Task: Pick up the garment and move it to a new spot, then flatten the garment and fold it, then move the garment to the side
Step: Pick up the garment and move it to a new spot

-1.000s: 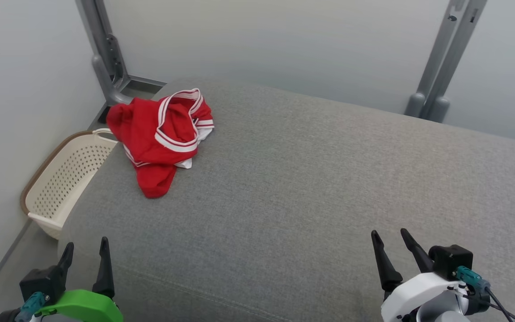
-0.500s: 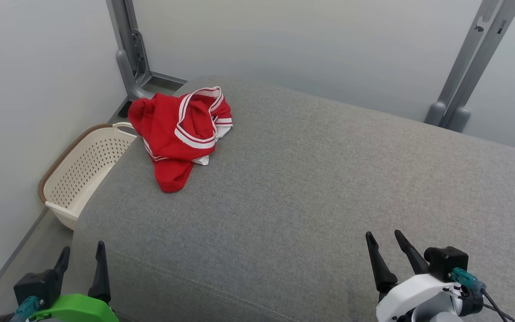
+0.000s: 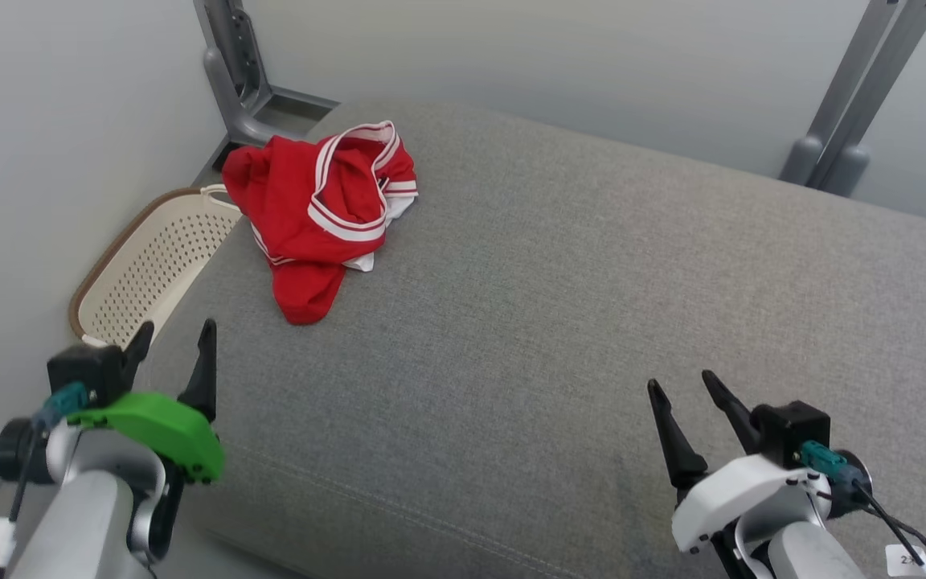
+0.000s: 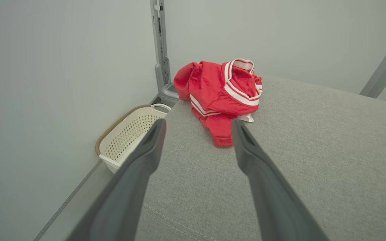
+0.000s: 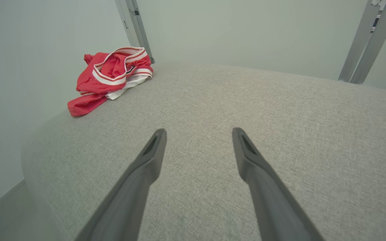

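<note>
The red garment (image 3: 314,209) lay at the far left corner of the cushion (image 3: 559,289), long axis near-to-far, straight ahead of the left gripper (image 3: 176,326), far nearer than the right gripper (image 3: 678,379). Both 2 gaped wide, empty.

Bare grey cushion (image 3: 551,281) gives free passage; basket (image 3: 149,265) and wall (image 3: 45,121) (left side) crowd the garment (image 3: 318,209).

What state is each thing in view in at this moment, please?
red garment: crumpled in a heap at the far left corner of the grey cushion, not held.
basket: tilted beside the cushion, nothing visible inside.
left gripper: open, holding nothing.
right gripper: open, holding nothing.
</note>
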Controlling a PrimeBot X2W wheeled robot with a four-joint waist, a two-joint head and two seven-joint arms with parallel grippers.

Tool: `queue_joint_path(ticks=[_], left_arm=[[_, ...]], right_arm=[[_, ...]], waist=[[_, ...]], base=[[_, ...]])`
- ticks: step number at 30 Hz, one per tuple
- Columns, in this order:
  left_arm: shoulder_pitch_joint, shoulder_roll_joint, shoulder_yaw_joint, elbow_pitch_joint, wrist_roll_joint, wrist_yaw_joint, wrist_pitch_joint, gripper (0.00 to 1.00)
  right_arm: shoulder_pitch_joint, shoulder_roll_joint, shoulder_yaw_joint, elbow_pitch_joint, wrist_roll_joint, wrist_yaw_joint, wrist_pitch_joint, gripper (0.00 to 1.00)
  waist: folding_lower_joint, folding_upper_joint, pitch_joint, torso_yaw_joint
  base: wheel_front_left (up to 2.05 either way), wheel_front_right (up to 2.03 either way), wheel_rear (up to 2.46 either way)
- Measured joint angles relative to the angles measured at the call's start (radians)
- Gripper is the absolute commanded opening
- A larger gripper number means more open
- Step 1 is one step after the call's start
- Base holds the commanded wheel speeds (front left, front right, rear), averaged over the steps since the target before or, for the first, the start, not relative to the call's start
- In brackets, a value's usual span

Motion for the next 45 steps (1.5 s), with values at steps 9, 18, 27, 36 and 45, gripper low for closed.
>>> queue_joint_path(ticks=[9,18,27,36,45], left_arm=[[-0.315,-0.003,-0.039,0.189,-0.011,-0.056,0.149,1.00],[-0.567,0.028,-0.063,0.314,-0.034,-0.083,0.304,1.00],[-0.666,0.083,-0.086,0.457,0.015,-0.050,0.328,1.00],[-0.720,0.124,-0.101,0.563,0.048,0.035,0.364,1.00],[-0.734,0.106,-0.105,0.591,0.040,0.061,0.346,0.00]], right_arm=[[-0.047,0.000,0.004,-0.180,-0.101,0.000,0.115,1.00],[-0.044,-0.010,-0.026,-0.336,-0.160,0.000,0.187,1.00],[-0.046,-0.025,-0.035,-0.404,-0.169,0.000,0.200,1.00],[-0.046,-0.024,-0.038,-0.423,-0.169,0.000,0.197,1.00],[-0.048,-0.017,-0.027,-0.405,-0.166,0.000,0.181,1.00]], waist=[[0.0000,0.0000,0.126,-0.053],[0.0001,0.0000,0.265,-0.137],[0.0001,0.0000,0.389,-0.221],[0.0002,0.0000,0.480,-0.282],[0.0001,0.0000,0.484,-0.303]], base=[[0.00,0.00,0.00],[0.00,0.00,0.00],[0.00,0.00,0.00],[0.00,0.00,0.00],[0.00,0.00,0.00]])
